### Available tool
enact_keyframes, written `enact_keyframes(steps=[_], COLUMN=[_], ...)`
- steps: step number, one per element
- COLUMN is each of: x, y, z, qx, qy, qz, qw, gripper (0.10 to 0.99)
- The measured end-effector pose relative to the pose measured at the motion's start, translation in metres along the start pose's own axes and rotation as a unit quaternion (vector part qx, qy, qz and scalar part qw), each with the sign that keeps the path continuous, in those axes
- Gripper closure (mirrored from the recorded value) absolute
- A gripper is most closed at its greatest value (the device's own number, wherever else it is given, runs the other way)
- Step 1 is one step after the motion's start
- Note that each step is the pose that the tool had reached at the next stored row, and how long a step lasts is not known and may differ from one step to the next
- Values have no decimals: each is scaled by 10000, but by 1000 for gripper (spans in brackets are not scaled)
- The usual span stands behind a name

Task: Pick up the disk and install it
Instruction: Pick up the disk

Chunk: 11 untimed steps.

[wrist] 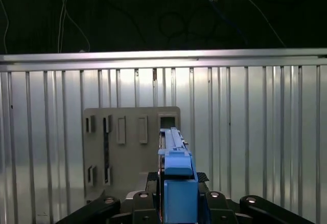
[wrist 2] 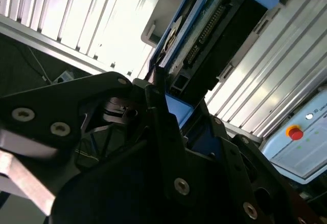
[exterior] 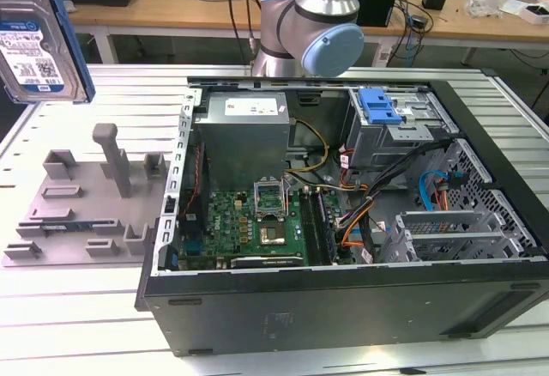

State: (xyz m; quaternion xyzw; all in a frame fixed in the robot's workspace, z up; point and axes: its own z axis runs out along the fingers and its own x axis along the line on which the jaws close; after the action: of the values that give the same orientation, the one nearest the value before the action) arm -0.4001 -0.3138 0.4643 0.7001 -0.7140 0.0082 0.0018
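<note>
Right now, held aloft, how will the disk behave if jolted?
The disk is flat metal, so probably rigid and heavy for its size. Gripped by its smooth blue bracket, it might slip; its exposed connector pins look fragile.

Clear air surrounds the disk point(exterior: 43, 45); the fixture's posts point(exterior: 111, 157) stand well below.
</note>
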Motion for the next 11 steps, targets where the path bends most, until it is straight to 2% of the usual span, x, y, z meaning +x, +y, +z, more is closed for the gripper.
enact_keyframes(steps=[4,11], x=[2,3], y=[-2,-2], z=[-162,-178], qx=[0,0], qy=[0,0], qz=[0,0], qw=[10000,10000], gripper=[722,722])
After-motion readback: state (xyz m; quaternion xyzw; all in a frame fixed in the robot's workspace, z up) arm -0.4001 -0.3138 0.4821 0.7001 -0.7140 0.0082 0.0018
